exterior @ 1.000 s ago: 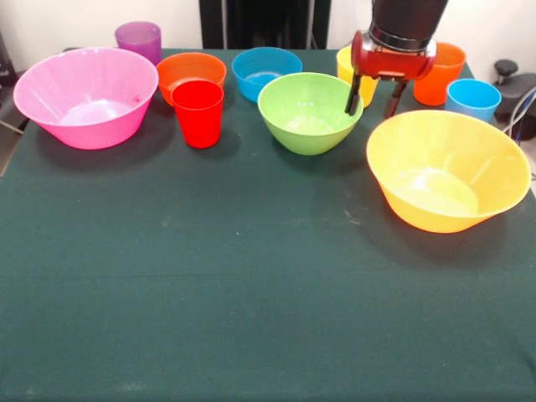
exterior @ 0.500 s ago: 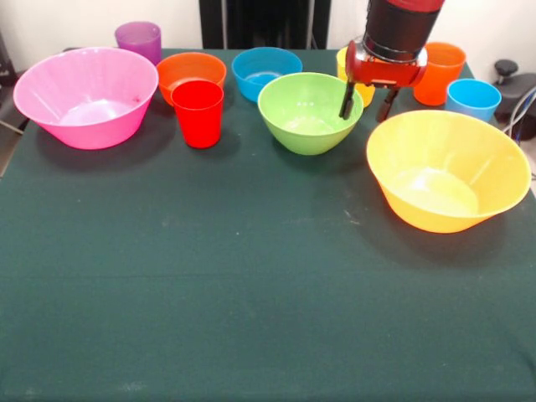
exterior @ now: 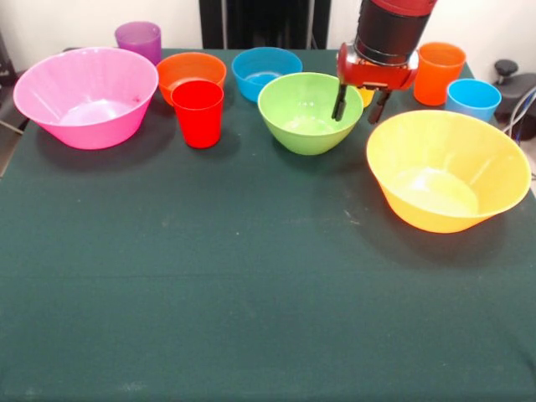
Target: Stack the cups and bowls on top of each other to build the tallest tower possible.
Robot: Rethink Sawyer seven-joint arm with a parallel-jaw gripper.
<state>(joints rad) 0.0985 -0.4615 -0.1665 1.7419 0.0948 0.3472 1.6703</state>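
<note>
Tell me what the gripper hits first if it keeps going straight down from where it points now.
Probably the yellow cup, mostly hidden behind the open gripper. Depth is unclear from this single view: the finger on the left in the image overlaps the green bowl rim, so it could catch that instead.

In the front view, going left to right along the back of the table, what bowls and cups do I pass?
Pink bowl → purple cup → small orange bowl → red cup → blue bowl → green bowl → orange cup → light blue cup. The yellow cup sits mostly hidden behind the gripper, so I left it out.
</note>
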